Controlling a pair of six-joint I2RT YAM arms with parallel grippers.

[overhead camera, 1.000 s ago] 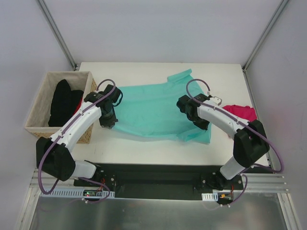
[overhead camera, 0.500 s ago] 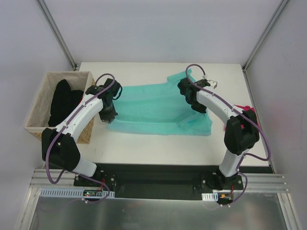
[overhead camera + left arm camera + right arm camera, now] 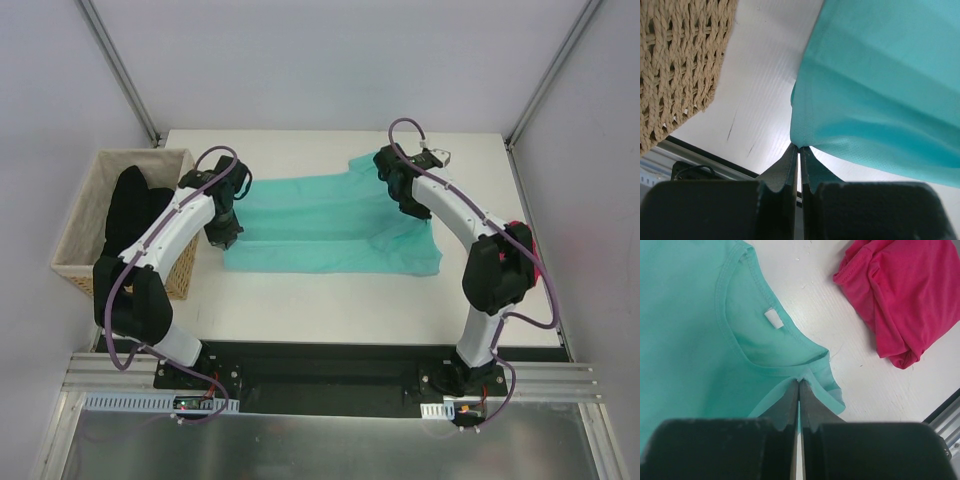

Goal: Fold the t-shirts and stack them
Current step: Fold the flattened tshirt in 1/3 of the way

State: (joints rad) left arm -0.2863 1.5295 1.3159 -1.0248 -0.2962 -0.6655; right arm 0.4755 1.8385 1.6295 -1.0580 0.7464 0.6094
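Left tool (image 3: 799,148) is pinched shut on a corner of the teal t-shirt (image 3: 320,225), with cloth bunched right at the tips. Right tool (image 3: 799,385) is doing the same thing, clamped on the fabric just below the neckline, near the little white tag (image 3: 773,318). The shirt's stretched out between them across the middle of the worktop (image 3: 300,300). The pink t-shirt (image 3: 900,295) is crumpled off at the right edge, not touching the teal one. There's a wicker basket (image 3: 680,65) left of the worktop with dark clothing (image 3: 130,215) in it.
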